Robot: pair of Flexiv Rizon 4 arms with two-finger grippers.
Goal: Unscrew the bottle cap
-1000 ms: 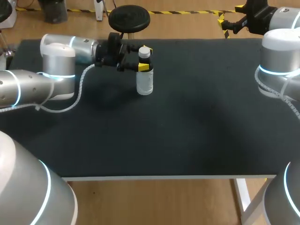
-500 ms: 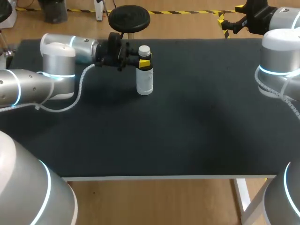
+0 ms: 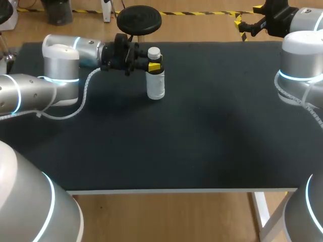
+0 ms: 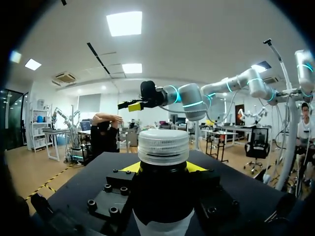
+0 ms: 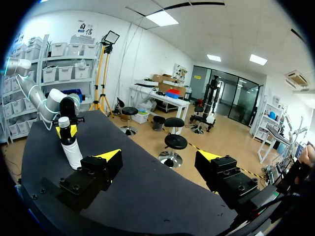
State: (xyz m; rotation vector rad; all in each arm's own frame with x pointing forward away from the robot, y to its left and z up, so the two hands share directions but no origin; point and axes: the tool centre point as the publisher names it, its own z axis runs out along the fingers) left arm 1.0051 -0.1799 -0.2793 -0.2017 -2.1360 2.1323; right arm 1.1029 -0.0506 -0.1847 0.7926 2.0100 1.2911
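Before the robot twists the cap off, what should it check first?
1. Bottle stands upright on the table: ok.
2. Left pincer is shut on the bottle's neck, just under the cap: ok.
3. Cap is on the bottle, with nothing covering it: ok.
4. Right pincer is open, ready to take the cap: ok.
5. Right pincer is at the cap: not ok. It is far off, by the table's far right corner.
6. How tightly the cap is screwed on: cannot tell.

The left end effector (image 3: pixel 154 66) hides the bottle (image 3: pixel 155 86) neck.
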